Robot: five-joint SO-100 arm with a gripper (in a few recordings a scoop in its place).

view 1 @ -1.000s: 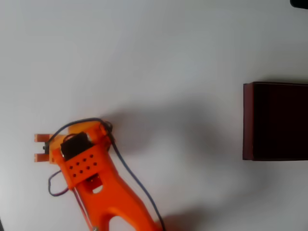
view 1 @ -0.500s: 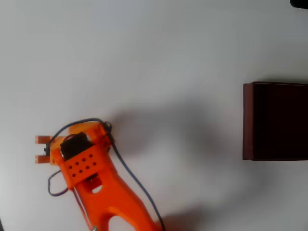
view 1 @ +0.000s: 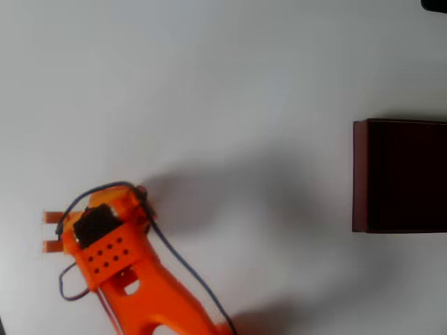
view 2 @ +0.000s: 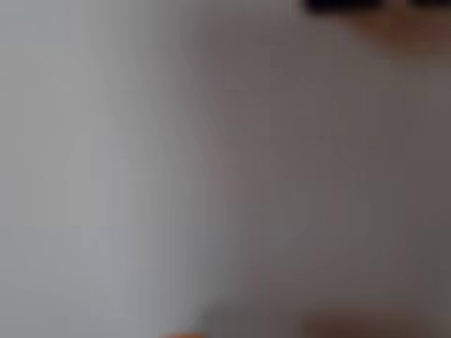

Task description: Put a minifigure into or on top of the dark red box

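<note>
The dark red box [view 1: 360, 174] stands at the right edge of the overhead view, cut off by the frame, its inside very dark. My orange gripper [view 1: 50, 231] is far from it at the lower left, pointing down. Its two fingertips [view 1: 52, 217] stand apart, with only pale table visible between them. The minifigure is out of view. The wrist view is badly blurred and gives just grey-white surface with orange smears at its top right and bottom edge.
The orange arm [view 1: 140, 293] runs from the bottom edge up to the gripper, with a dark cable looping beside it. Its soft shadow falls on the white table [view 1: 230, 84] between the arm and the box. A small dark object [view 1: 434, 5] sits in the top right corner.
The arm and gripper have shifted down and slightly left, away from the box. The gap between the fingertips is slightly wider, and the box has not moved.
</note>
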